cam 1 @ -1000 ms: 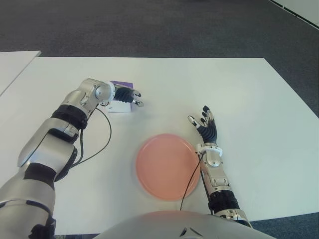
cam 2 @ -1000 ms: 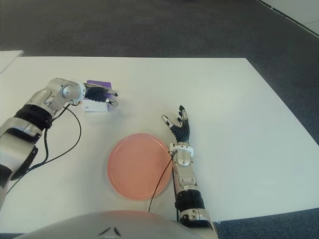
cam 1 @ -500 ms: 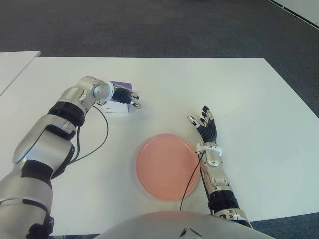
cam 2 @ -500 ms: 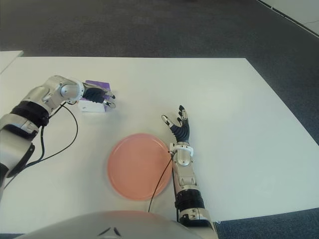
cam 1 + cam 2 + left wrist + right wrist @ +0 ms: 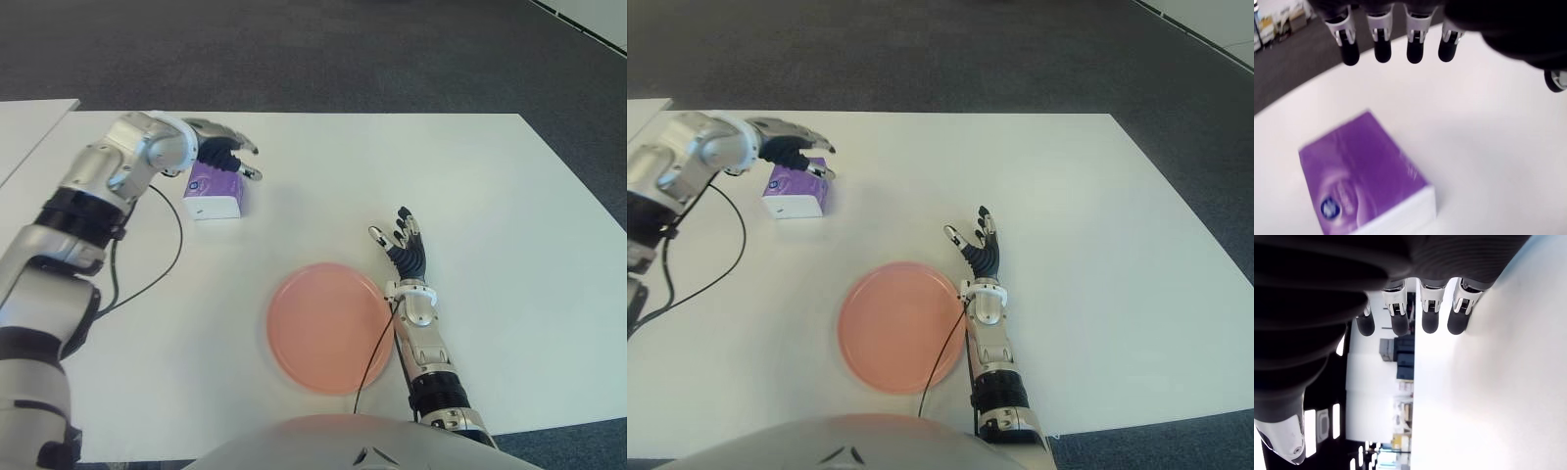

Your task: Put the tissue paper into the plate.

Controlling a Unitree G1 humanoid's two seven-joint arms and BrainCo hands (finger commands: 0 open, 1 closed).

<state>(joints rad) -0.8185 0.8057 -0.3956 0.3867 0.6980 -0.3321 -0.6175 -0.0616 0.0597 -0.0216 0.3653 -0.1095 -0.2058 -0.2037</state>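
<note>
The tissue paper is a purple and white pack (image 5: pixel 214 191) lying flat on the white table (image 5: pixel 470 196), far left of the middle. My left hand (image 5: pixel 227 157) hovers just above its far end, fingers spread, holding nothing. In the left wrist view the fingertips (image 5: pixel 1382 51) hang over bare table beyond the pack (image 5: pixel 1364 176), apart from it. A round pink plate (image 5: pixel 328 326) with nothing on it sits near the front edge. My right hand (image 5: pixel 400 243) shows open at the plate's right rim.
A black cable (image 5: pixel 171 255) trails from my left arm across the table. Another cable (image 5: pixel 377 352) runs along the plate's right edge. A second white table (image 5: pixel 29 122) stands at the far left, and dark carpet lies beyond the far edge.
My left hand has lifted off the tissue pack and pulled back, leaving it uncovered. The pack now lies slightly further left. The right hand has not moved.
</note>
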